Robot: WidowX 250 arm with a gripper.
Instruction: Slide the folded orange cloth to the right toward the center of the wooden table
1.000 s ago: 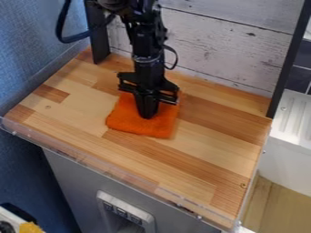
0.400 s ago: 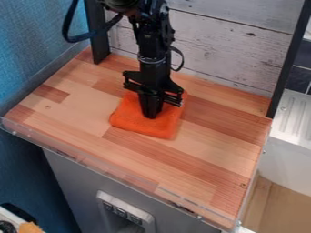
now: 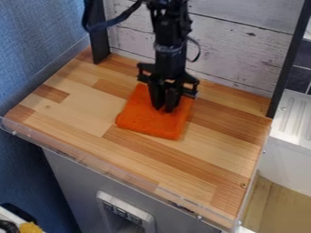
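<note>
The black gripper [image 3: 164, 109] hangs pointing down over the upper middle of the wooden counter, its tip at the middle of an orange cloth [image 3: 148, 120]. The cloth lies mostly flat, roughly square, with one edge toward the front. The gripper and wrist hide part of the cloth's back portion. Whether any of the cloth is pinched cannot be made out.
The wooden counter [image 3: 206, 168] has a clear raised strip along its front edge. White planks [image 3: 231, 50] stand behind it, between two dark posts. A blue wall is at left and a white ribbed unit [image 3: 298, 118] at right.
The gripper has moved to the right and slightly toward the back. The cloth has shifted a little to the right, by less than the gripper.
</note>
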